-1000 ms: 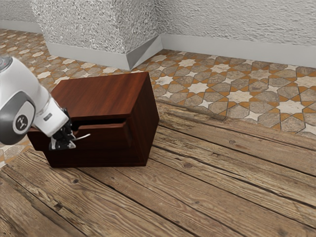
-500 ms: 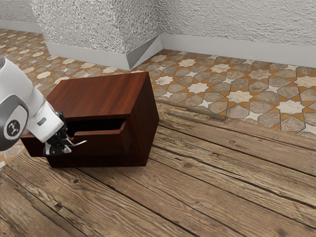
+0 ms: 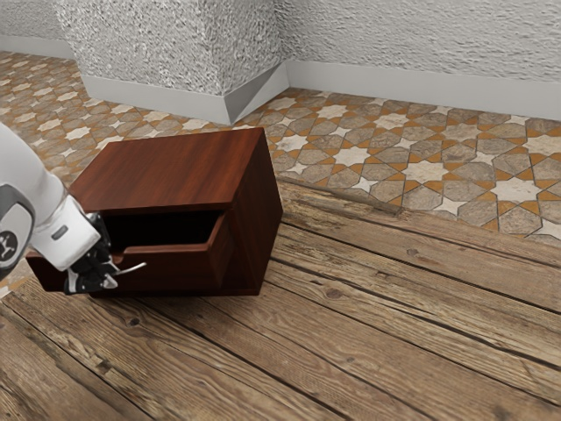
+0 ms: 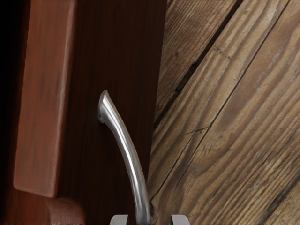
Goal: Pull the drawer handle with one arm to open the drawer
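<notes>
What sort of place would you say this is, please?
Probably a simulated indoor room rather than a workshop: rough plaster walls with a grey skirting board, a star-patterned tiled floor, and a weathered plank surface bearing a dark wooden drawer cabinet.

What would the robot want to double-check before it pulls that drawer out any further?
1. Is the gripper at the handle? Ok, it sits right at the silver bar.
2. Is the handle fixed to the drawer? Ok, the wrist view shows its end joined to the wood.
3. Is the drawer started? Ok, it is partly open, with a dark gap above its front.
4. Is the cabinet flat on the plank floor? Ok.
5. Is there travel left in the drawer? Cannot tell, its back end is hidden inside.
</notes>
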Controlling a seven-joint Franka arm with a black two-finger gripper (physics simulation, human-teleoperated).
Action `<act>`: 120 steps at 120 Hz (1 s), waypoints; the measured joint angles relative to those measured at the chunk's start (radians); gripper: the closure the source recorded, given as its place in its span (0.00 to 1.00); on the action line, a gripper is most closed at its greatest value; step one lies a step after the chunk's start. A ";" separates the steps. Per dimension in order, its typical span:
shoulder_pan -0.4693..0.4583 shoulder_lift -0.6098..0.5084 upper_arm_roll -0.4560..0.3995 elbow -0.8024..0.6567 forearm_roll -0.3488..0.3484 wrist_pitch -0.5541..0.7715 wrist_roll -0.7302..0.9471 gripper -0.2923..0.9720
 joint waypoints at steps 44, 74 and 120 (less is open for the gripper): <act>-0.023 -0.082 0.029 -0.045 0.000 -0.029 0.006 0.76; -0.036 -0.133 0.037 -0.086 0.000 -0.049 0.012 0.75; -0.089 -0.238 0.042 -0.142 0.000 -0.089 0.019 0.75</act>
